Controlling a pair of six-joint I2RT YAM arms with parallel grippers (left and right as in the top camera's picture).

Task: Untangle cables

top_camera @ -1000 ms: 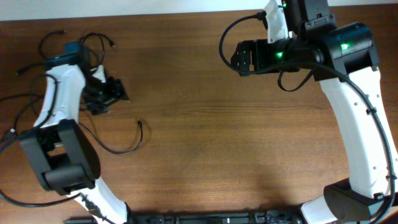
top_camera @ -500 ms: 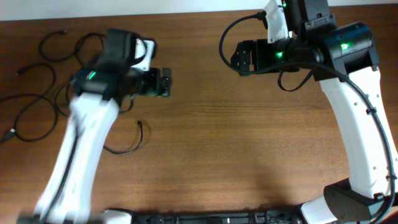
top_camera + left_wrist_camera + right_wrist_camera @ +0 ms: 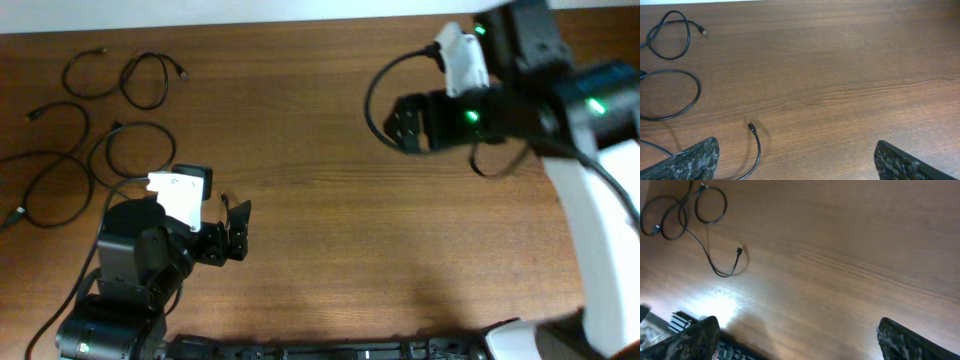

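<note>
The cables (image 3: 130, 150) lie as several loose black loops and strands on the far left of the wooden table, apart from both grippers. My left gripper (image 3: 238, 232) is open and empty near the table's front left. In the left wrist view its fingers (image 3: 797, 167) are spread wide over bare wood, with one cable tip (image 3: 751, 126) just ahead and loops (image 3: 670, 95) farther left. My right gripper (image 3: 403, 122) is open and empty above the table's back right. Its wrist view (image 3: 797, 340) shows the cables (image 3: 685, 210) far off.
The wooden table (image 3: 340, 220) fills the view. A thick black wire (image 3: 375, 95) loops off the right arm. The table's front edge carries a dark rail (image 3: 330, 350), also seen in the right wrist view (image 3: 690, 325).
My left arm has swung away from the cables, a little to the right and then down to the front left. My right arm has shifted slightly right and is blurred.
</note>
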